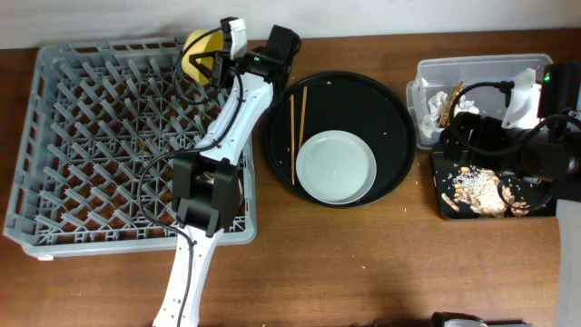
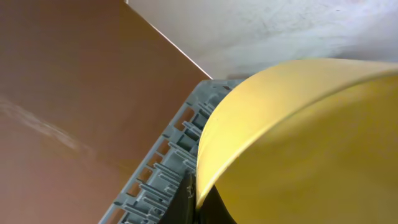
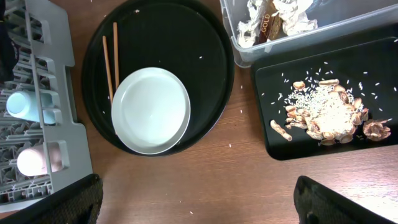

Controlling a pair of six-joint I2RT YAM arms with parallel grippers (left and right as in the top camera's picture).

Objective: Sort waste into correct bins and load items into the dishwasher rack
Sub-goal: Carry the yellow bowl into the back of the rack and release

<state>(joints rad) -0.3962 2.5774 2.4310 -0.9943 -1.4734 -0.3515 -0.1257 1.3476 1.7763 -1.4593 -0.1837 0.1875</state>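
My left gripper (image 1: 218, 59) is shut on the rim of the yellow bowl (image 1: 195, 54), holding it tilted over the far edge of the grey dishwasher rack (image 1: 91, 136). In the left wrist view the bowl (image 2: 298, 143) fills the frame above the jaws (image 2: 199, 199). My right gripper (image 3: 199, 199) is open and empty, high above the table. The pale grey plate (image 3: 151, 110) and chopsticks (image 3: 111, 56) lie on the round black tray (image 3: 174, 37). A light blue cup (image 3: 18, 104) and a pink-white cup (image 3: 37, 160) sit in the rack.
The clear tub (image 3: 323, 28) holds white tissue (image 3: 252, 18) and a gold-brown wrapper (image 3: 268, 22). The black rectangular tray (image 3: 273, 93) holds beige food scraps (image 3: 326, 112). My left arm lies across the rack's right side. The right arm (image 1: 508, 127) hangs over the bins.
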